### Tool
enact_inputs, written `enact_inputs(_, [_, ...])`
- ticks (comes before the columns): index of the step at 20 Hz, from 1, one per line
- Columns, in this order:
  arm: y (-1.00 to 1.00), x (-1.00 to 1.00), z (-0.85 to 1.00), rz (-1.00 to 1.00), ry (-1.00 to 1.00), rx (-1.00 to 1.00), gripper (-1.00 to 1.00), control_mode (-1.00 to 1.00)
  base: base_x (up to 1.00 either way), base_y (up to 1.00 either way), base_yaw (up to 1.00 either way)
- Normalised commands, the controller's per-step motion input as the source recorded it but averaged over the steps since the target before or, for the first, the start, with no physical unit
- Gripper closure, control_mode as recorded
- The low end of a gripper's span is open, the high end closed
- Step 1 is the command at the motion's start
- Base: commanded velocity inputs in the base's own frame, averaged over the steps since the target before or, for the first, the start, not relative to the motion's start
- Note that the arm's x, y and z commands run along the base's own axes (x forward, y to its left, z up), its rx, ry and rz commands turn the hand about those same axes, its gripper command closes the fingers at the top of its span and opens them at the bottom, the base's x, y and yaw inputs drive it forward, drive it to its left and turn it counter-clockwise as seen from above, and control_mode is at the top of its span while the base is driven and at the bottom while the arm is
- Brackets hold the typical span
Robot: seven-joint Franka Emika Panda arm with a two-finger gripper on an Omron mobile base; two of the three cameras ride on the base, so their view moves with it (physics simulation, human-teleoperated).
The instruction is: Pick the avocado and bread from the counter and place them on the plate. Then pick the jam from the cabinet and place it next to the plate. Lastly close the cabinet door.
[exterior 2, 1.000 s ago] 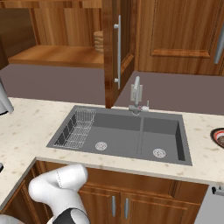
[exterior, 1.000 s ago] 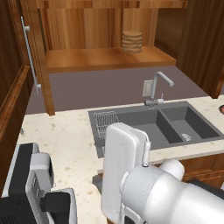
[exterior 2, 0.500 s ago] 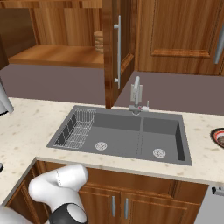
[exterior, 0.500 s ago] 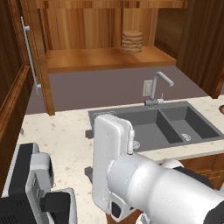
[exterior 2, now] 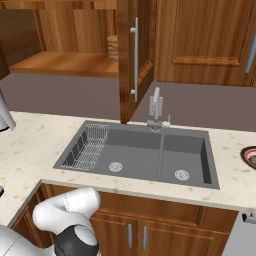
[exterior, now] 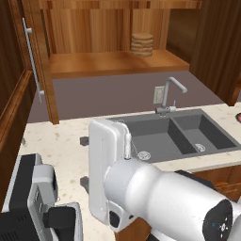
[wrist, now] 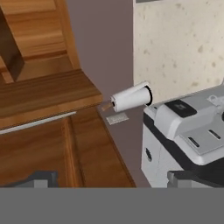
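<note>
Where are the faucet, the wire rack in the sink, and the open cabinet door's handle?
faucet (exterior 2: 156, 106): right base view, on its upright spout.
wire rack (exterior 2: 90, 148): right base view, on its mesh floor.
cabinet door handle (exterior 2: 135, 60): right base view, middle of the silver bar.

Arm swings left and forward
In the left base view the white arm (exterior: 141, 188) has shifted leftward across the sink (exterior: 181, 134), looming larger over the tabletop (exterior: 56, 150).

Cabinet (exterior: 108, 63) warm brown wood, smooth grain; cabinet door (exterior 2: 129, 55) same wood, silver metal bar handle (exterior 2: 135, 60). Counter (exterior 2: 30, 145) beige speckled stone, matt. Sink (exterior 2: 145, 155) grey, matt; faucet (exterior: 169, 94) brushed metal.
</note>
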Motion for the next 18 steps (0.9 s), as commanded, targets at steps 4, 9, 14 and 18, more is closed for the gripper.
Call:
enact_inputs(4, [0.0,0.33,0.16,0.14,-0.06,-0.11,-1.0,-1.0,0.0,0.0,0.0])
enact_inputs(9, [-0.07,0.39,0.17,0.09,-0.03,-0.1,-1.0,-1.0,0.0,0.0,0.0])
enact_inputs(14, [-0.12,0.32,0.24,0.03,-0.04,-0.13,-1.0,-1.0,0.0,0.0,0.0])
enact_inputs(18, [-0.05,0.39,0.23,0.02,-0.03,-0.15,-1.0,-1.0,0.0,0.0,0.0])
